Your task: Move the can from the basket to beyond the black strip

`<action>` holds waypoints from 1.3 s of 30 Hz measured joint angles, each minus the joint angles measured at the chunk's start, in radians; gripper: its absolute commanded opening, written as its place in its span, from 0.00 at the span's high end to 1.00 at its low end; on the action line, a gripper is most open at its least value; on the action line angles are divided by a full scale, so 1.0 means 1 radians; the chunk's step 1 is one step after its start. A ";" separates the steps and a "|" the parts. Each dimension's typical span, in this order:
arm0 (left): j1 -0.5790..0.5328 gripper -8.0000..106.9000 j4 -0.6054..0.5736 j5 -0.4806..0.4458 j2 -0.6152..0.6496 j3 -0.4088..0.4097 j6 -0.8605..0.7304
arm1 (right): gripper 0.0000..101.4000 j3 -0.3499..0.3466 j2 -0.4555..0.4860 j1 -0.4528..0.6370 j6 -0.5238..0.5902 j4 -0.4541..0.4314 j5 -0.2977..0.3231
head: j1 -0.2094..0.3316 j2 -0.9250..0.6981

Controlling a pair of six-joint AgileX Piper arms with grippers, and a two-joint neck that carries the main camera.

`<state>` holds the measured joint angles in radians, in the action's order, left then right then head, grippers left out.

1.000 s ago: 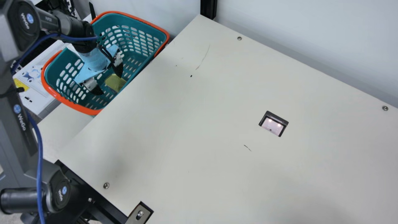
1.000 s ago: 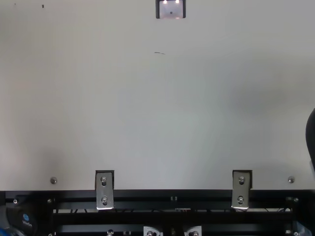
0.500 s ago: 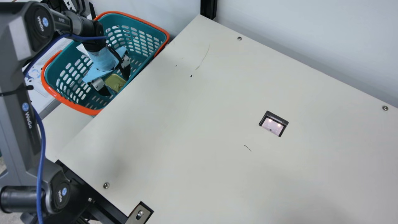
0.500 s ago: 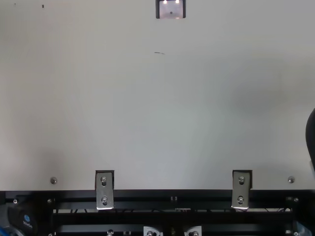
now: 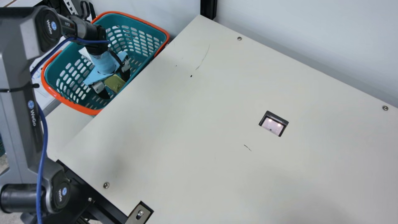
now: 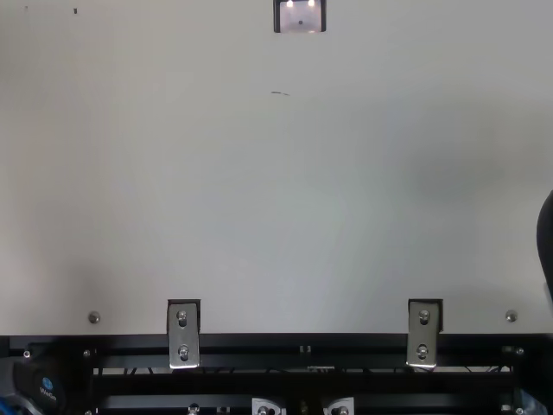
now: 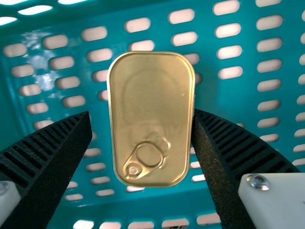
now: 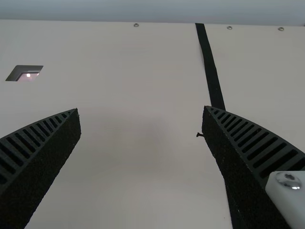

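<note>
Left pincer (image 5: 117,89) spread, gold can (image 7: 150,105) between — inside basket (image 5: 77,107)

Main view: the left arm (image 5: 21,124) is cut off at 9 o'clock and hides the basket (image 5: 73,105) rim at 10 o'clock. Top view: the table cutout (image 6: 300,19) is cut off at 12 o'clock. Right wrist view: the 4 o'clock finger (image 8: 238,162) of the right gripper (image 8: 142,110) hides part of the black strip (image 8: 212,76).
</note>
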<state>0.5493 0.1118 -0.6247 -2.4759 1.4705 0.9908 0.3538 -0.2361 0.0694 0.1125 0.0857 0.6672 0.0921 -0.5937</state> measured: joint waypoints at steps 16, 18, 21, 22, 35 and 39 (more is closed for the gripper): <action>0.000 0.84 -0.015 0.017 -0.067 0.074 -0.028 | 0.00 0.000 0.000 0.000 0.000 0.000 0.000 | 0.000 0.000; 0.000 0.84 -0.015 0.026 -0.048 0.059 -0.033 | 0.00 0.000 0.000 0.000 0.000 0.000 0.000 | -0.005 0.000; 0.000 0.84 -0.015 0.053 -0.005 0.022 -0.033 | 0.00 0.000 0.000 0.000 0.000 0.000 0.000 | 0.000 0.000; -0.002 0.84 -0.015 0.059 0.015 0.006 -0.033 | 0.00 0.000 0.000 0.000 0.000 0.000 0.000 | 0.000 0.000; -0.008 0.84 -0.079 0.054 0.355 -0.151 -0.102 | 0.00 0.000 0.000 0.000 0.000 0.000 0.000 | 0.000 0.000; -0.004 0.84 -0.093 0.024 0.463 -0.149 -0.131 | 0.00 0.000 0.000 0.000 0.000 0.000 0.000 | -0.005 0.000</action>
<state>0.5453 0.0186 -0.6009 -2.0131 1.3219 0.8603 0.3538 -0.2361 0.0694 0.1125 0.0857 0.6672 0.0870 -0.5937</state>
